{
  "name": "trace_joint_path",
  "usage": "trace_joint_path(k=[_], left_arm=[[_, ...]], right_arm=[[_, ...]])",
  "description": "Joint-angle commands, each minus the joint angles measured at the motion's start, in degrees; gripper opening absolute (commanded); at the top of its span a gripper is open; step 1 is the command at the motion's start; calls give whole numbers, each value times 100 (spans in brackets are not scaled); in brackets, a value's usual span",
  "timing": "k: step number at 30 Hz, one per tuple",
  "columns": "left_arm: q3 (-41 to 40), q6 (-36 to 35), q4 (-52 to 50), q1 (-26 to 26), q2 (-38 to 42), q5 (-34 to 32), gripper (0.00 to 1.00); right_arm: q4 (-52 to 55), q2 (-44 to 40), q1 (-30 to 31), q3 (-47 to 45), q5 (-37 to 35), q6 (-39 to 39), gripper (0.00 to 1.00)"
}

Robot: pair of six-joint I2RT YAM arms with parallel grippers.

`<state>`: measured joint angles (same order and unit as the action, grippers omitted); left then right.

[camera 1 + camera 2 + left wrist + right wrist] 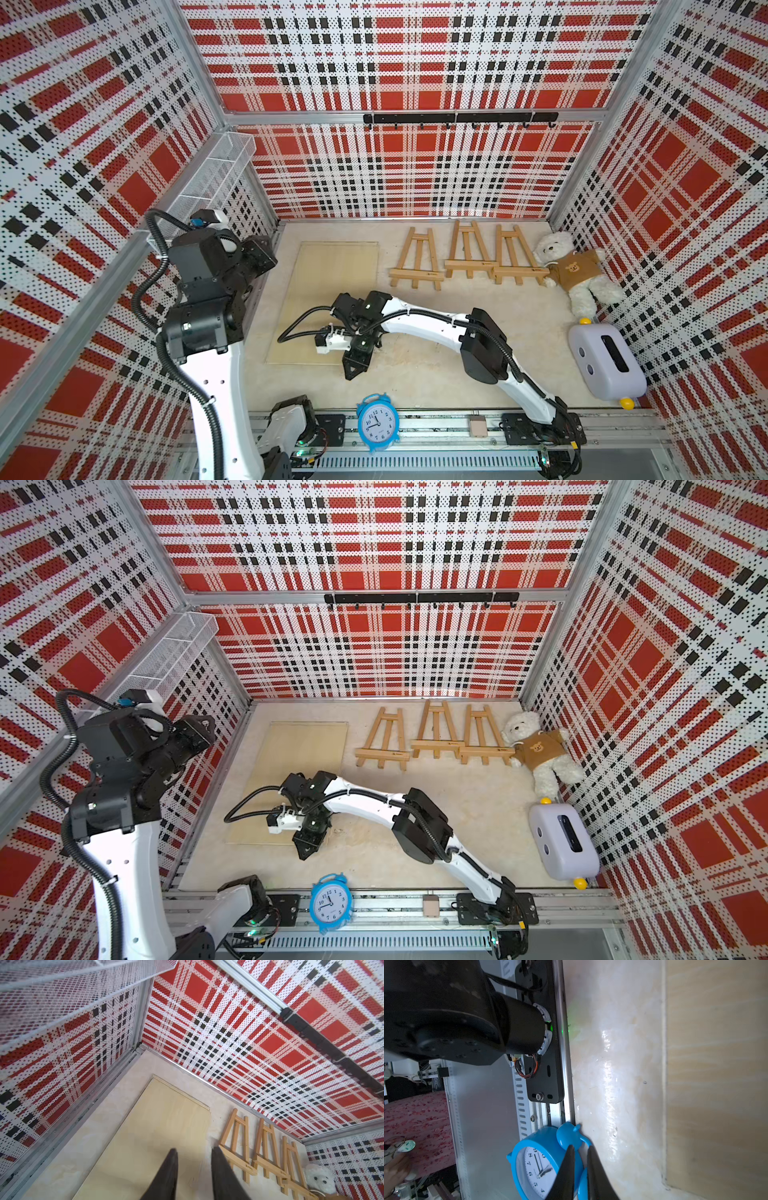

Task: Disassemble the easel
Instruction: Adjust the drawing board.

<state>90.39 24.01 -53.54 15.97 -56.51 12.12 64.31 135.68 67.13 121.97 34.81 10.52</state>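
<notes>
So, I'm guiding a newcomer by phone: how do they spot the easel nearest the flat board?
Along the back wall, three easels lie in a row between a pale board and a white teddy bear. Yours is the easel beside the board, farthest from the bear: it lies apart, while the other two meet at their ledges.

Bright even light, fisheye bowing at edges, tabletop (609, 1072) glare, dim right wrist view.

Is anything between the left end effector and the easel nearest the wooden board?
Nothing visible does. From the raised left end effector, the path crosses only the flat wooden board and bare table before the nearest easel.
</notes>
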Motion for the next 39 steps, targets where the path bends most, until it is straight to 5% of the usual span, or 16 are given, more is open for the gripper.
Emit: trace_joint_path(k=[1,9,20,39], left_arm=[[364,-193,-183,-33,-27,159,32],[-31,124,233,-176,28,662,32],[-203,136,247,-368,98,717,32],[-109,60,274,-400,79,686,32]], right_arm=[[35,276,101,431,-297,80,15],[69,1226,465,1650,-879,-499,15],[-782,1164,766,900,-2115,-877,16],[-989,1624,837,1144,-3730,-894,16]])
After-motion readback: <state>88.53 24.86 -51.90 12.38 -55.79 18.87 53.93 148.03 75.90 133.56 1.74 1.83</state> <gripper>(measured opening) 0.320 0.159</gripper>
